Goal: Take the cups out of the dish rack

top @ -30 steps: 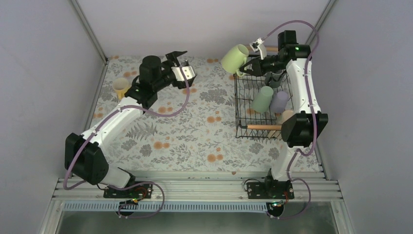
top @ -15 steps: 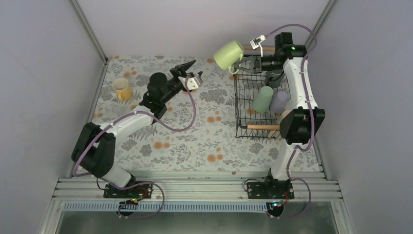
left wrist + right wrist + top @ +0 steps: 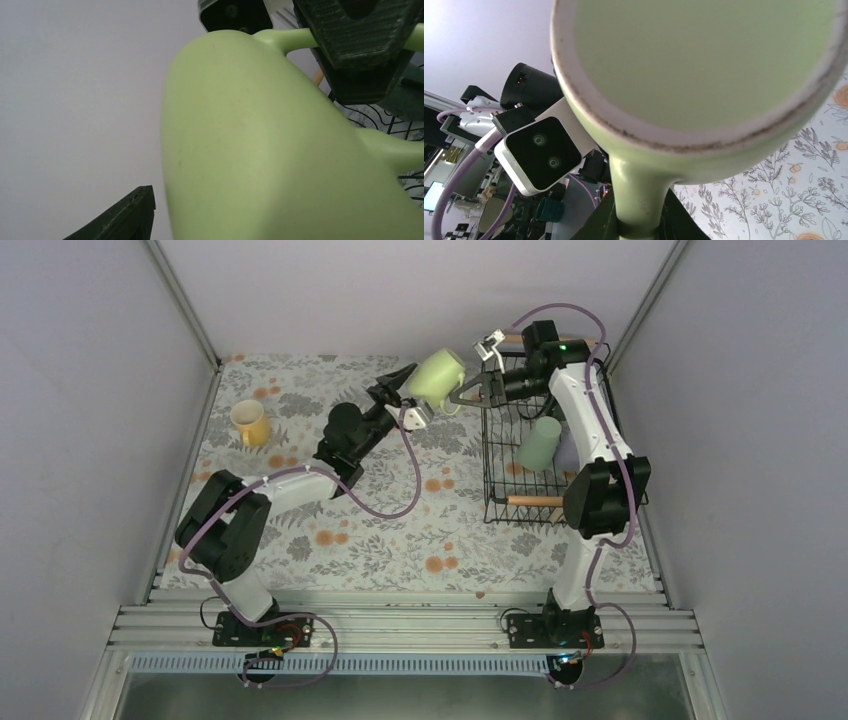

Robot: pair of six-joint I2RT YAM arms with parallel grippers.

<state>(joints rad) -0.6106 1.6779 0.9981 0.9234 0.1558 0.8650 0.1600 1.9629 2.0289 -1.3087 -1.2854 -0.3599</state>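
My right gripper (image 3: 468, 392) is shut on the handle of the olive green mug (image 3: 437, 377) and holds it in the air just left of the dish rack (image 3: 492, 462). In the right wrist view the mug's base (image 3: 704, 60) fills the frame, and its handle (image 3: 639, 195) is pinched between my fingers. My left gripper (image 3: 408, 395) is open at the mug's body. Its one visible fingertip (image 3: 125, 215) is apart from the mug (image 3: 250, 150). A mint green mug (image 3: 540, 443) and a lavender mug (image 3: 570, 452) lie in the rack. A yellow mug (image 3: 250, 422) stands on the table at the far left.
The rack's near wooden handle (image 3: 540, 500) lies under my right arm's elbow, which hides part of the rack. The floral cloth (image 3: 400, 530) covers the table. Grey walls close in the left, back and right sides.
My right gripper has carried the olive green mug left, from above the rack out over the table. My left arm has swung right to the mug with open jaws.
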